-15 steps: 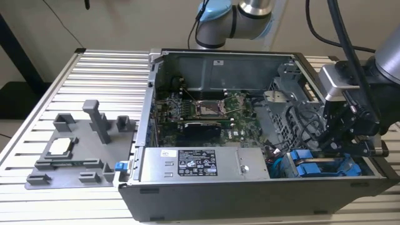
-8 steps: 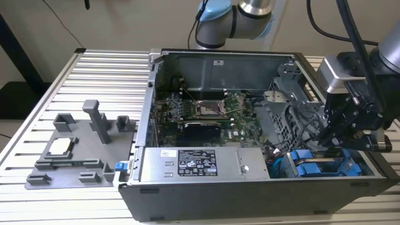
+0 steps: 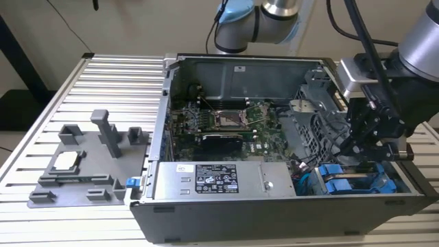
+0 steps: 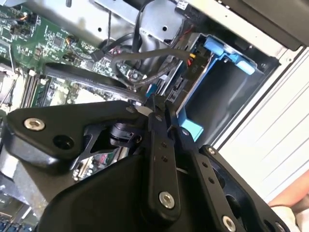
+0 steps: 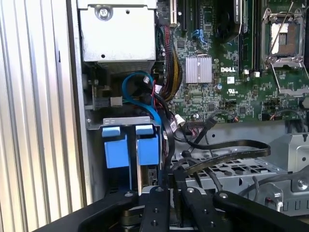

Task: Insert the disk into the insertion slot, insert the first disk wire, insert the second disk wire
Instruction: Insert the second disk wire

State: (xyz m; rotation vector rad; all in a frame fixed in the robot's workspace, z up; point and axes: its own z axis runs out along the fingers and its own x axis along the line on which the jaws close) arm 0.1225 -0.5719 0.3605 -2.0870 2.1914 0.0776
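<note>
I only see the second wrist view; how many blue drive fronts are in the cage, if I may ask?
Observer: Two fronts, side by side, in the first wrist view.
Operator: Thanks; where is the gripper?
Observer: In the exterior view it hangs just above them.
Operator: Anything beside the case?
Observer: A grey fixture plate on the table, to the exterior view's left.
</note>
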